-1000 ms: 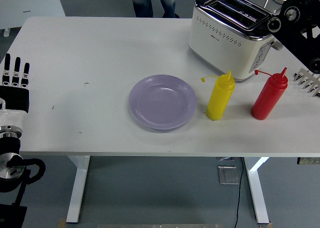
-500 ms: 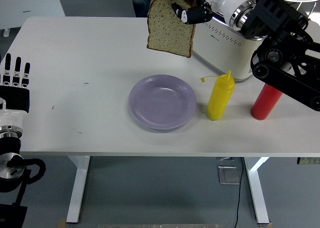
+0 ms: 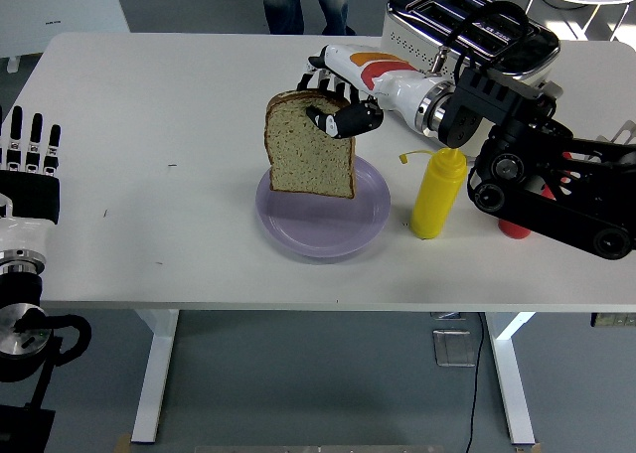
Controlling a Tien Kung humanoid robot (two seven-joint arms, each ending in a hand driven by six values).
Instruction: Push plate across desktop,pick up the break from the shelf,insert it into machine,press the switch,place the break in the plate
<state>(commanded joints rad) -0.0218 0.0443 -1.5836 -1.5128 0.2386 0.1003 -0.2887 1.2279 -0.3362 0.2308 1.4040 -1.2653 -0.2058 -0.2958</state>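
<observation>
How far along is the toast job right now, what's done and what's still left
Almost finished, it seems. The toaster slots look empty, and the right hand grips the bread slice upright by its top edge, its lower edge still in the air above the purple plate. The plate sits mid-table beside the yellow bottle. Left to do: release the slice flat onto the plate. The left hand rests open at the table's left edge.

The right arm reaches in from the right edge and stretches leftward over the worktop, its white forearm level and its black elbow joints bulking near the right side. The right hand [image 3: 333,100] has its fingers curled around the top of a bread slice [image 3: 308,150]. The left hand [image 3: 30,165] rests at the left edge, fingers straight and pointing away.
</observation>
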